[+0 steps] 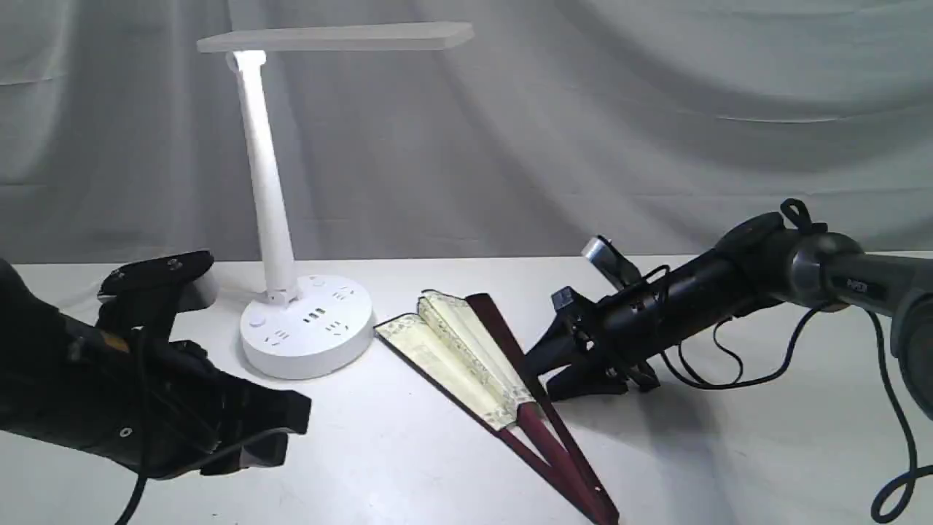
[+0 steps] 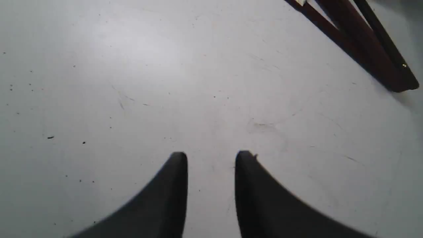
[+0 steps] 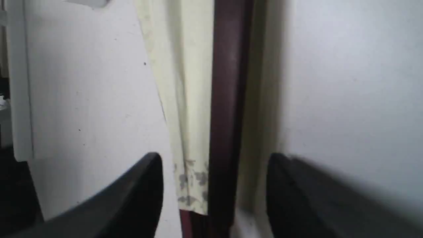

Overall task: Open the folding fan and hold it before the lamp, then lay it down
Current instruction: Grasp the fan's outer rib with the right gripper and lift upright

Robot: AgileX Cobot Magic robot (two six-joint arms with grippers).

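Right fingers (image 3: 132,201) straddle the folding fan's (image 1: 459,350) maroon guard (image 3: 228,99), half open and empty, placed to grip; left fingers (image 2: 165,195) hover part-open, empty.

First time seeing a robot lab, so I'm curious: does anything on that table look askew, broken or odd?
Only the folding fan: it lies barely spread on the table, its pleats bunched unevenly and one maroon guard splayed to the side. No tear or break shows. The lamp stands upright nearby.

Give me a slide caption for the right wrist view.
Open right end effector lined up over the folding fan's maroon guard on the white table.
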